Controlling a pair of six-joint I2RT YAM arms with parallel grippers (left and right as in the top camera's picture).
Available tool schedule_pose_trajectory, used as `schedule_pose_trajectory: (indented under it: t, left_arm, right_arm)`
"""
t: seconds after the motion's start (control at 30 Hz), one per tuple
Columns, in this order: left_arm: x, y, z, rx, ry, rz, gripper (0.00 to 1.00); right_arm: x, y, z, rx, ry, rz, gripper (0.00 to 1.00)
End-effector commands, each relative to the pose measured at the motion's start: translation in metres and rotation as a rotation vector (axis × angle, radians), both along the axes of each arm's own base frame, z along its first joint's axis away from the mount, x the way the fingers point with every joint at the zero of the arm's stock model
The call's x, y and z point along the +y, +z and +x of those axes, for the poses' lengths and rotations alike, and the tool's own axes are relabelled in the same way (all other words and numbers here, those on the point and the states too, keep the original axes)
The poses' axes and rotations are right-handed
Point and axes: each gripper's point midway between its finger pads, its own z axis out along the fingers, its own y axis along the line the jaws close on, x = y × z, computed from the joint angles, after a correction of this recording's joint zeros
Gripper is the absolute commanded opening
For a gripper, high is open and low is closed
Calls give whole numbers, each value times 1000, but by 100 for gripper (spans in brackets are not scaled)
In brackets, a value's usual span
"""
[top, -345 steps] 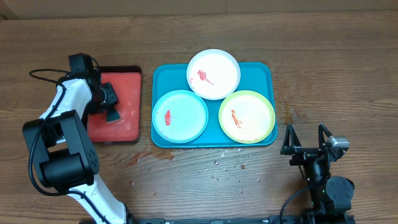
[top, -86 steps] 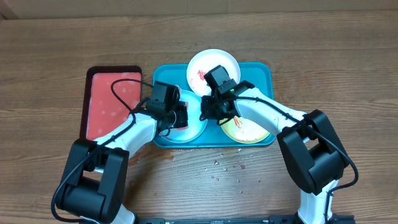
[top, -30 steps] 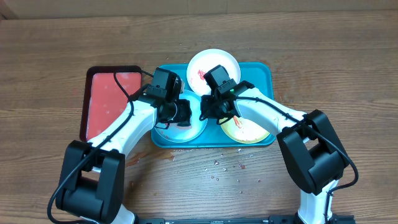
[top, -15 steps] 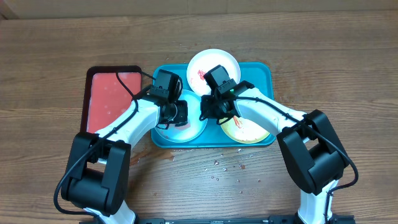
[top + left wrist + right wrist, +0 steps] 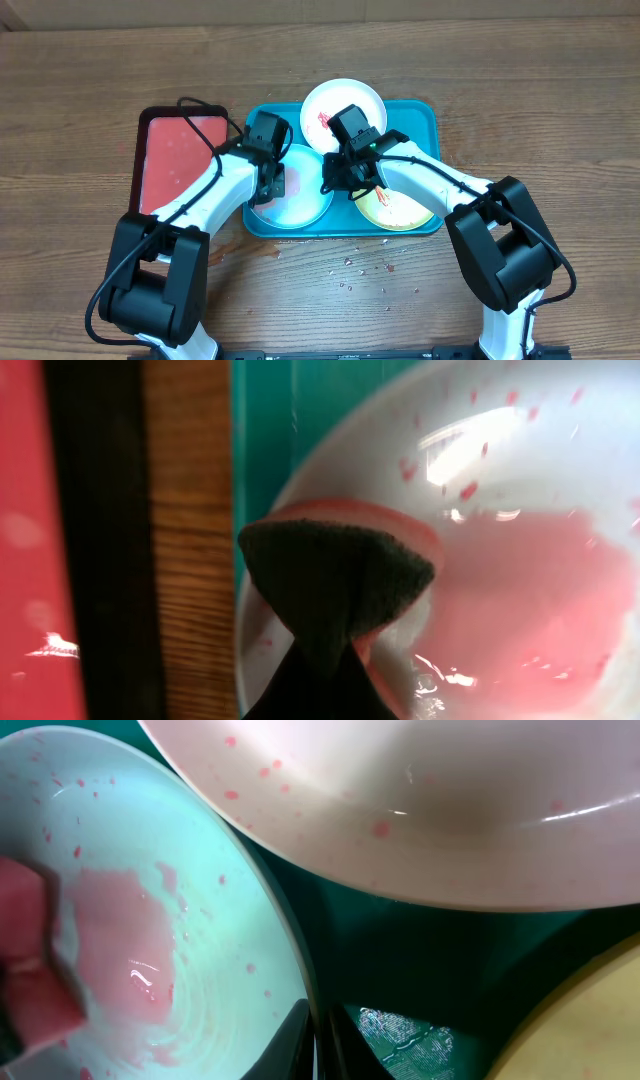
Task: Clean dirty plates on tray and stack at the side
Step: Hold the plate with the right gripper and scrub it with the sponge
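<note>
Wood desk (image 5: 560,100), teal tray (image 5: 425,115): left pincer (image 5: 274,186) clamps sponge (image 5: 335,585) on light blue plate (image 5: 300,207), tray's 8 o'clock; right pincer (image 5: 329,186) closed on that plate's 2 o'clock rim.

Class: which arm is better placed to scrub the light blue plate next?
Left. The left gripper is shut on the sponge, left of the pink smear in the light blue plate; the right gripper pinches that plate's rim.

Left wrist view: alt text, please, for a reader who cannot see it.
The left pincer holds a dark-faced sponge on a plate smeared with pink water. Left of it: teal tray, table strip, red tray.
</note>
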Motion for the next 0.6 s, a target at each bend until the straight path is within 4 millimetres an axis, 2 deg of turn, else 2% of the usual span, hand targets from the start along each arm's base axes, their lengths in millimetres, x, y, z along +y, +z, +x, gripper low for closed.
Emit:
schedule_pose_trajectory:
  t: [0.0, 0.1, 0.2, 0.3, 0.43, 0.57]
  left_arm:
    - [-6, 33, 34, -102, 11, -15, 4]
    - [-38, 36, 36, -86, -37, -186, 4]
    - [-64, 31, 27, -38, -80, -333, 4]
    - [-64, 15, 19, -3, -53, -345, 4]
    - [-61, -15, 8, 34, -48, -336, 4]
    - [-54, -30, 5, 54, -35, -299, 4]
  right_arm:
    - [0, -1, 0, -2, -3, -5, 7]
    - [0, -1, 0, -2, -3, -5, 7]
    - [0, -1, 0, -2, -3, -5, 7]
    - [0, -1, 0, -2, -3, -5, 7]
    - [0, -1, 0, -2, -3, -5, 7]
    - [0, -1, 0, -2, -3, -5, 7]
